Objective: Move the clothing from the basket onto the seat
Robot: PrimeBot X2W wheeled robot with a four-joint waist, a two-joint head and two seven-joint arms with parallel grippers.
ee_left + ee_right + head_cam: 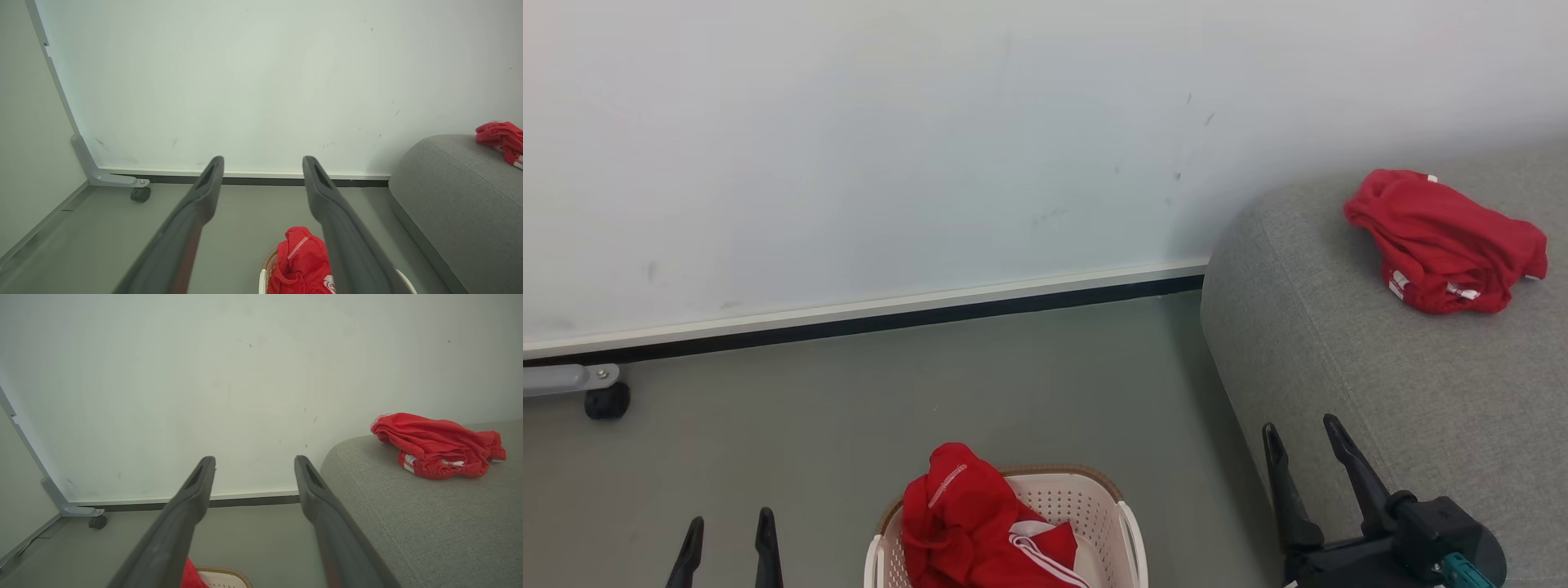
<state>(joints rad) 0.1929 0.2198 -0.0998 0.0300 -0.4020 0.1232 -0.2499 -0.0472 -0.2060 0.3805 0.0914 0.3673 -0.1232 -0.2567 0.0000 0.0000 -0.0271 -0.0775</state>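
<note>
Red clothing (980, 523) with white stripes is heaped in the cream perforated basket (1070, 498) at the bottom middle of the head view. Another red garment (1445, 241) lies crumpled on the grey seat (1339, 343) at the right. My left gripper (729, 527) is open at the lower left, left of the basket, nothing between its fingers. My right gripper (1303, 433) is open at the lower right, in front of the seat's side. The left wrist view has the red clothing (302, 259) under my open left gripper (263, 163). The garment on the seat (437, 443) lies right of my open right gripper (254, 463).
A white wall panel (931, 163) with a dark base strip runs behind the grey floor (931, 392). A grey metal foot with a black caster (605, 400) stands at the far left by the wall.
</note>
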